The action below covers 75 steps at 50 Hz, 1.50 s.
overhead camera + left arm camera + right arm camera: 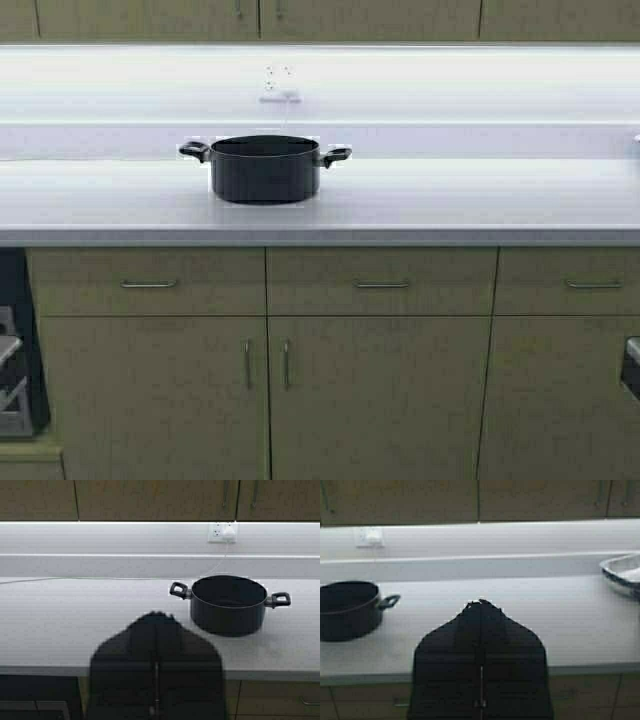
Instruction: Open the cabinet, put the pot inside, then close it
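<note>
Pot point(265, 168) sits upright on white worktop point(450, 200), approx 12 o'clock from robot, below closed cabinet point(258, 18) doors. Left hand point(156, 616) and right hand point(480, 604) both clenched, fingers together, short of worktop edge. Metal dish point(622, 572) at 2 o'clock. No legible writing.

We note a white countertop point(450, 200) above drawers point(381, 281) with horizontal handles and floor cupboards point(380, 400). A wall outlet point(222, 532) holds a plug; its cord point(100, 578) trails along the counter. A metal bowl point(624, 573) sits at the counter's right.
</note>
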Motion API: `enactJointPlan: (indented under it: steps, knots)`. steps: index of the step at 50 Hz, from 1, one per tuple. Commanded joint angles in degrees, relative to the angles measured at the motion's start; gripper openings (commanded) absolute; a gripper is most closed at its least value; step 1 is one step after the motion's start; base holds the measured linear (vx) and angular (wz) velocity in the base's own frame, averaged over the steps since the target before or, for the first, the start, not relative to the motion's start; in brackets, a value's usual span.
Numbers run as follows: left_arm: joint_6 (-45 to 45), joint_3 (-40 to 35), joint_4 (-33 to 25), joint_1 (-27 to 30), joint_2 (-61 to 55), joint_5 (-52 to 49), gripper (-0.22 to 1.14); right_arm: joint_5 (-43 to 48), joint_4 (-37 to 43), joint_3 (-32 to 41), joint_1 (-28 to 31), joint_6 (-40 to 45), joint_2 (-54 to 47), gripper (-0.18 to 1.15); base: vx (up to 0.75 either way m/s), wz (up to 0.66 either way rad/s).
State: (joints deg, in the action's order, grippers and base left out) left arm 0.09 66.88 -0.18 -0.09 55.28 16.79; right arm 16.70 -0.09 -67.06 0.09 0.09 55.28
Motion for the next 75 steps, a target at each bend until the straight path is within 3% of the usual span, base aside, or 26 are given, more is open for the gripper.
enactJointPlan:
  steps: [1,6,47,75]
  knots:
    - [-0.35,-0.09,1.49,-0.7,-0.88,0.0,-0.03,-0.09,0.26,0.09,0.26,0.7,-0.26,0.04,0.11,0.01]
    - [-0.26,0.18,1.58,-0.7,-0.09,0.0,0.06,-0.79,-0.18,0.53,0.26,1.14,-0.44,0.08,0.15,-0.01]
    - [-0.79,0.97,1.58,-0.7,-0.53,-0.7,0.03,-2.37,-3.43,1.41,0.26,3.34,-4.22,0.06,0.24,0.1]
    - [-0.7,0.0,1.58,-0.7,-2.72,-0.35,0.03,-2.37,-5.45,0.53,0.26,3.25,-0.53,0.06,0.33,0.07]
